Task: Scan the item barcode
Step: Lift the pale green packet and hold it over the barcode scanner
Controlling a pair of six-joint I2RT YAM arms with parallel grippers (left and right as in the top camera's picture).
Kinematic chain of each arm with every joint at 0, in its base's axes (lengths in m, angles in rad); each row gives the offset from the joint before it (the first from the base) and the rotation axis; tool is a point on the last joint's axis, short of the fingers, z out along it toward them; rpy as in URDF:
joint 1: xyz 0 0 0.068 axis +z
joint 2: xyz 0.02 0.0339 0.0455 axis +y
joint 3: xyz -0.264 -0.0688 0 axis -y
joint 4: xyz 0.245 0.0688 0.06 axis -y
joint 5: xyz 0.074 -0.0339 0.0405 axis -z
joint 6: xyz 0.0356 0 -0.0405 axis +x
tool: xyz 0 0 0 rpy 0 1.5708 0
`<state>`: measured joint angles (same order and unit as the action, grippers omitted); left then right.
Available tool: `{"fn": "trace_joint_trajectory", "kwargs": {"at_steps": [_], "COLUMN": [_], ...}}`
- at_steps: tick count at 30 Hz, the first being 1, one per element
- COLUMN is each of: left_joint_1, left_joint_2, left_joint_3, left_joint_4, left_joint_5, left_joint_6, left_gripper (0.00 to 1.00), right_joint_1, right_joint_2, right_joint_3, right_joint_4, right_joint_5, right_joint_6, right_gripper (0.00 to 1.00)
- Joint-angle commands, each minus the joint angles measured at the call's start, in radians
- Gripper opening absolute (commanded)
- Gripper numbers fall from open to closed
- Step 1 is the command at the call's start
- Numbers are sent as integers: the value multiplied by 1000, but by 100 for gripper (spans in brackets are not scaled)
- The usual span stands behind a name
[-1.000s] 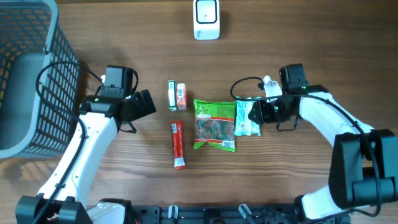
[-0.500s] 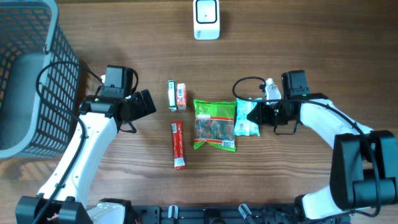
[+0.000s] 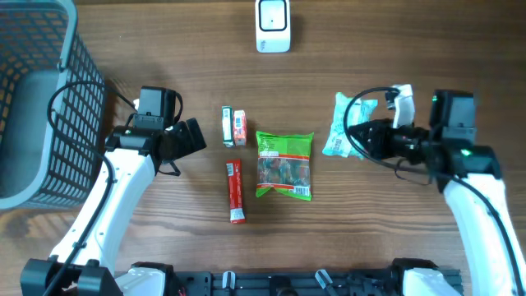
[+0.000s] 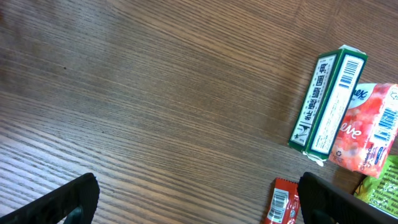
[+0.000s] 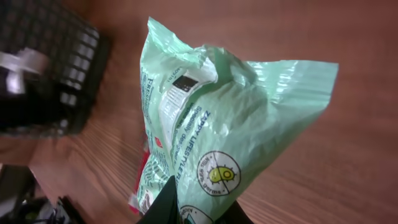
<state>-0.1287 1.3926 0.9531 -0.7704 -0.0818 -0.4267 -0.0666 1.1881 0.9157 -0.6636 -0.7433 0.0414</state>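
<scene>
Pickup: done, yr right end effector (image 3: 364, 136) clenched on mint pouch (image 3: 343, 125), raised off bench (image 3: 411, 49), right side | Scan: pending, scanner (image 3: 273, 25) far centre, well apart | Left end effector (image 3: 194, 136) released, idle.

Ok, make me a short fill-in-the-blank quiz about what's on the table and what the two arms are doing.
The pale green packet is gripped by the ___ arm.
The left gripper has its jaws ___.
The mesh basket stands on the ___ arm's side of the table.
Missing words: right, open, left.
</scene>
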Motion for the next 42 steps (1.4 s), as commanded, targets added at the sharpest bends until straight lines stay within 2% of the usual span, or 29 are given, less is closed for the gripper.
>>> {"fn": "trace_joint_trajectory", "kwargs": {"at_steps": [1, 6, 11, 15, 18, 22, 28, 37, 42], "left_joint_1": [3, 3, 3, 3, 3, 3, 3, 3, 3], "left_joint_2": [-12, -12, -12, -12, -12, -12, -12, -12, -12], "left_joint_3": [16, 16, 16, 16, 16, 16, 16, 16, 16], "left_joint_4": [-1, -1, -1, -1, -1, -1, -1, -1, -1], "left_joint_5": [-10, -10, -10, -10, -10, -10, -10, -10, -10], "left_joint_6": [5, 5, 5, 5, 5, 5, 5, 5, 5], "left_gripper": [100, 100, 100, 100, 100, 100, 100, 100, 100], "right_joint_1": [0, 2, 42, 142, 246, 392, 560, 613, 613], "right_joint_2": [-46, -5, 111, 281, 406, 527, 760, 1096, 1239], "right_joint_3": [182, 433, 756, 1070, 1217, 1233, 1232, 1232, 1232], "right_joint_4": [-79, -237, -373, -505, -497, -324, -73, 388, 742], "right_joint_5": [-16, 19, 100, 269, 413, 652, 1049, 1361, 1440], "right_joint_6": [16, 11, 8, -14, -17, -53, -264, -687, -853], "right_gripper": [4, 4, 4, 4, 4, 4, 4, 4, 4]}}
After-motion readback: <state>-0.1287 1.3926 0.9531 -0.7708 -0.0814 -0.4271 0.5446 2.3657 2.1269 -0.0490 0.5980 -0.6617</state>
